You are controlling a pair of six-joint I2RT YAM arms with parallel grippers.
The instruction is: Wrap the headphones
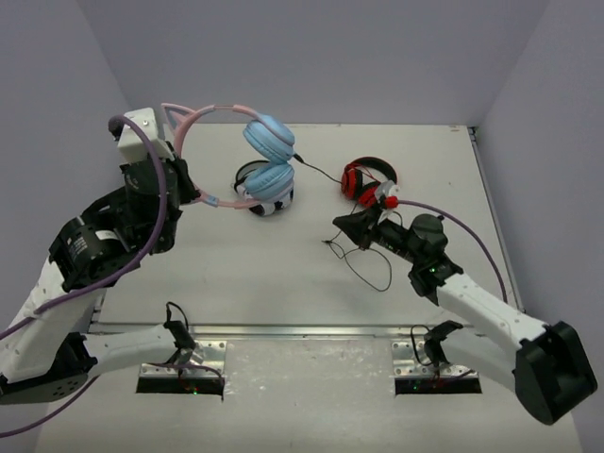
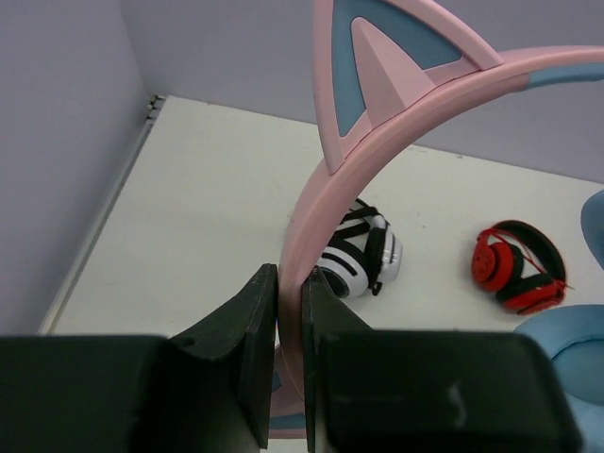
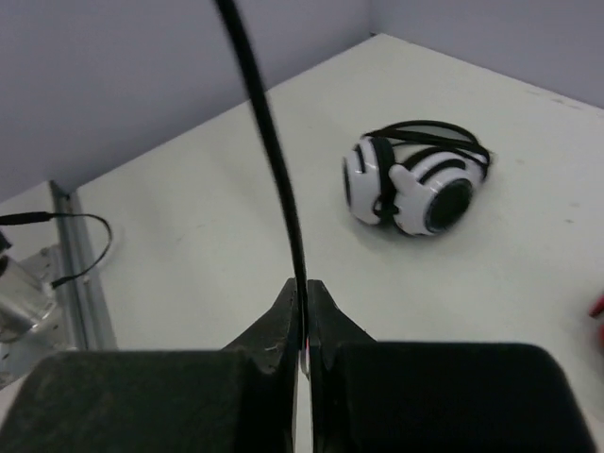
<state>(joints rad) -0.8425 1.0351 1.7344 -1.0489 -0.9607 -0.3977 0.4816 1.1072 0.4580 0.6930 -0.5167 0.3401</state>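
Note:
The headphones [image 1: 269,139] hang above the table, with a pink cat-ear headband [image 2: 377,142] and two light-blue earcups. My left gripper [image 1: 184,184] is shut on the headband's lower part, and in the left wrist view the pink band sits clamped between the fingers of this gripper [image 2: 290,283]. The thin black cable [image 1: 316,170] runs from the upper earcup to my right gripper [image 1: 338,226], then trails in a loop on the table. In the right wrist view the cable [image 3: 274,151] rises from the shut right gripper [image 3: 304,293].
Black-and-white headphones [image 3: 415,179] lie on the table under the blue earcups. Red-and-black headphones [image 1: 366,179] lie just behind my right gripper. A metal rail [image 1: 302,330] with thin wires runs along the near edge. Grey walls close the left, back and right.

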